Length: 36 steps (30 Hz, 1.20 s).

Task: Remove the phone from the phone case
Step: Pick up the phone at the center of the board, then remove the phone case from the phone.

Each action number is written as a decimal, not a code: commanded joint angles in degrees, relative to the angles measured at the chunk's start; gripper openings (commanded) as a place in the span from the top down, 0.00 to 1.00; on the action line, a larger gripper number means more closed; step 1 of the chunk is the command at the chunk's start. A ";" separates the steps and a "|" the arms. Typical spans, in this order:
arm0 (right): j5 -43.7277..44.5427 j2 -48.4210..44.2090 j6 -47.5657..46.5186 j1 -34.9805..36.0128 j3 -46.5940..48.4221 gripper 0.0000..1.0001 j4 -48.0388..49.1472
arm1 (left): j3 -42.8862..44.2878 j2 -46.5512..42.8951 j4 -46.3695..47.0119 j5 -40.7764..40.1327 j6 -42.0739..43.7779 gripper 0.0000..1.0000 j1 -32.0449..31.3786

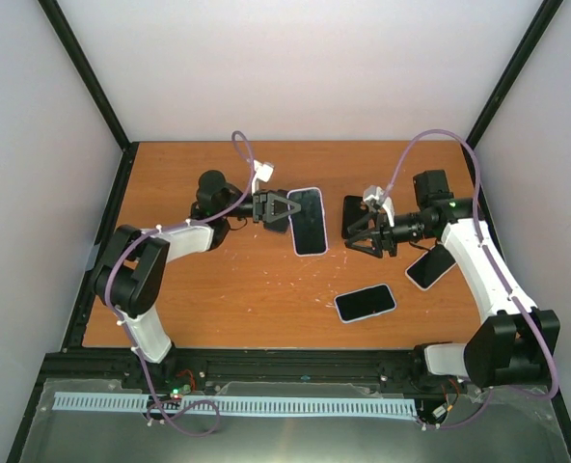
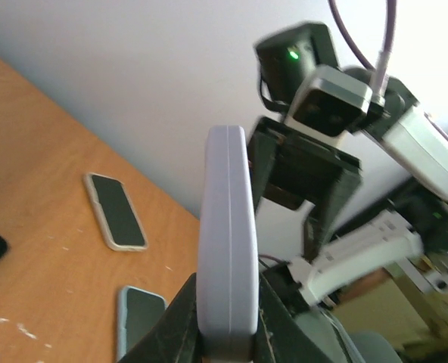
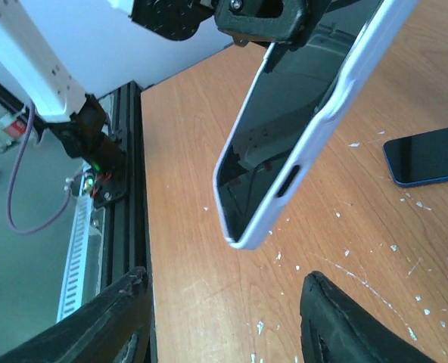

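- Left end effector (image 1: 274, 208) clamps the cased phone (image 1: 308, 220) by one end, above the bench (image 1: 247, 289).
- Right end effector (image 1: 351, 228) gapes partway, empty.
- A careless push could lever it loose.

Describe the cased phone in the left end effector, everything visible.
The cased phone is a slim slab with rounded corners: a dark glossy screen inside a pale white, plastic-looking case. The right wrist view shows an oval cutout in the case's side wall. The left end effector clamps it across its faces; the rest juts free toward the open right end effector, which doesn't touch it. It looks lifted off the table.
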 commanded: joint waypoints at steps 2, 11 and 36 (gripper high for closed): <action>2.80 -1.04 -10.51 2.83 1.90 0.49 -6.38 | -0.30 -3.15 15.33 7.16 -10.61 1.00 -0.85; 3.15 -1.20 -5.47 12.23 0.97 0.53 -2.49 | 0.30 -4.83 15.64 7.32 -11.99 1.00 -2.61; 9.14 -2.79 -3.28 19.99 -1.21 0.65 1.63 | 2.24 -3.31 16.60 7.49 -14.35 1.00 -3.74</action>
